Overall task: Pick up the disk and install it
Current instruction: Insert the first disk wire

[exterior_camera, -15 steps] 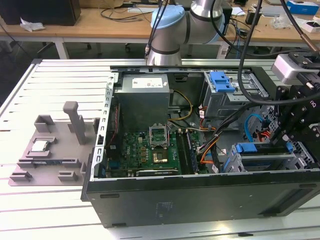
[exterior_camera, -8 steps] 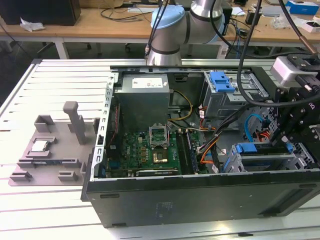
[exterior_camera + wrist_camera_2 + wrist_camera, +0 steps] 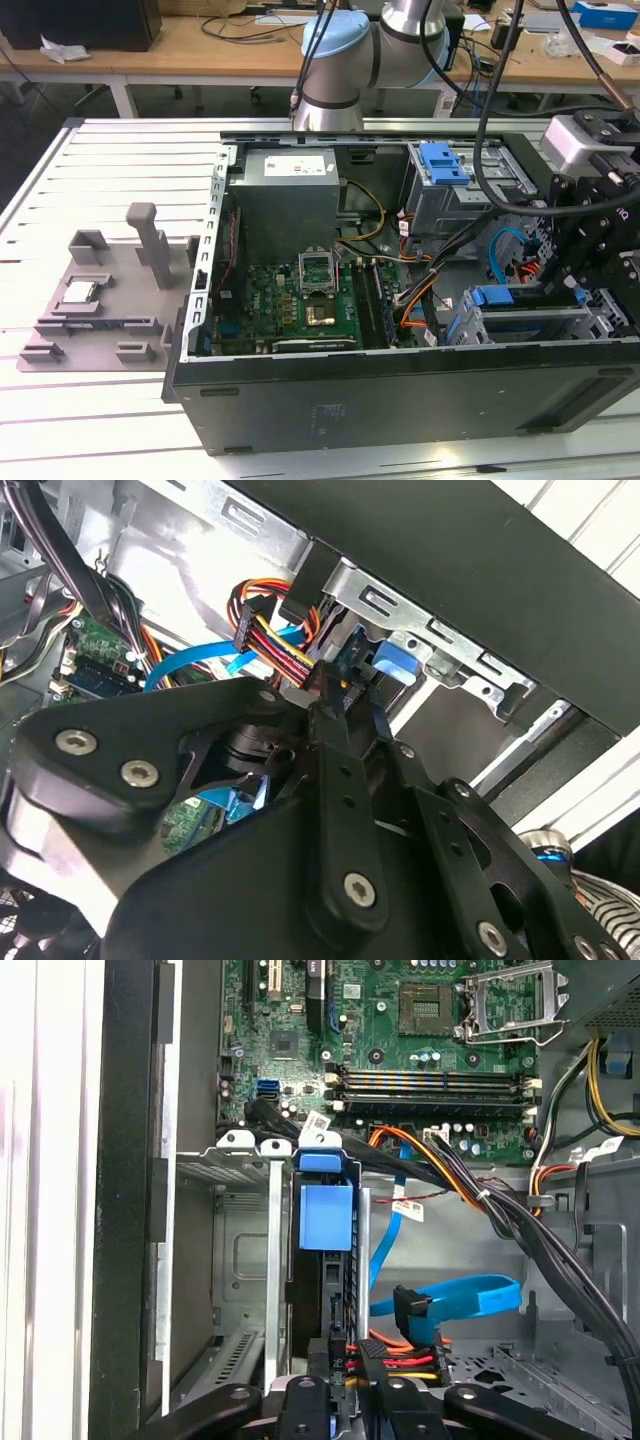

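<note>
The disk (image 3: 520,312) stands on edge in the metal drive cage (image 3: 470,330) at the front corner of the open computer case, on the exterior view's right. The blue plastic rail (image 3: 492,296) caps its end. In the first wrist view the disk (image 3: 335,1290) runs from its blue tab (image 3: 325,1215) back to my gripper (image 3: 345,1390). The gripper (image 3: 578,285) hangs over the cage's outer end, shut on the disk. In the second wrist view the gripper (image 3: 300,705) sits close to the blue rail (image 3: 392,660) and the bay's metal wall (image 3: 440,645).
A bundle of power and blue data cables (image 3: 450,1300) lies right beside the disk. The motherboard (image 3: 300,300) and power supply (image 3: 290,190) fill the case's middle. A bare blue bracket (image 3: 445,162) tops the rear cage. A grey fixture (image 3: 100,300) holding a small chip (image 3: 80,292) sits outside the case.
</note>
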Robot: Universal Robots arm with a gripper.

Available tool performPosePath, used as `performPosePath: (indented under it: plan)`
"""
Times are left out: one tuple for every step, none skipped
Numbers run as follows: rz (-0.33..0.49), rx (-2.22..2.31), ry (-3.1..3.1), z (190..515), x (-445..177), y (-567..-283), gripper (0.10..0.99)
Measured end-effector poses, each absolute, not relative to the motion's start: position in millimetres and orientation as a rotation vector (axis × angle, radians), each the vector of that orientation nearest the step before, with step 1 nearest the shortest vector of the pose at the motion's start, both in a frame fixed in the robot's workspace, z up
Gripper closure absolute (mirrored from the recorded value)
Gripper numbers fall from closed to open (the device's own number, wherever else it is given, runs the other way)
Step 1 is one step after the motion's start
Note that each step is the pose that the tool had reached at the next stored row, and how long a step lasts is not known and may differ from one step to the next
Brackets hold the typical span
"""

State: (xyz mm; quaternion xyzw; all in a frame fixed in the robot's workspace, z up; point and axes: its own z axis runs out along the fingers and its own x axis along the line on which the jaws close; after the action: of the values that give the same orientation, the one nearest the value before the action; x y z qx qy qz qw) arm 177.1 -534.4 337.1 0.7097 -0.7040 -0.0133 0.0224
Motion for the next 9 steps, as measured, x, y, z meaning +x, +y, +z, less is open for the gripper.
performPosePath:
  plan:
    - [-0.041, 2.198, -2.181, 339.8, 177.1, -534.0, 0.839]
    - [-0.040, 2.198, -2.181, 346.3, 177.0, -532.2, 0.839]
    - [-0.040, 2.198, -2.181, 351.1, 177.1, -530.5, 0.855]
    - [-0.039, 2.199, -2.181, 356.3, 177.1, -529.6, 0.980]
    - [-0.039, 2.199, -2.180, 359.3, 177.1, -529.3, 0.980]
    - [-0.039, 2.199, -2.180, 364.2, 177.1, -528.9, 0.980]
    - [-0.039, 2.199, -2.180, 377.1, 177.1, -528.5, 0.980]
    - [-0.039, 2.199, -2.180, 383.0, 177.1, -528.4, 0.980]
    - [-0.039, 2.199, -2.180, 385.2, 177.1, -528.4, 0.980]
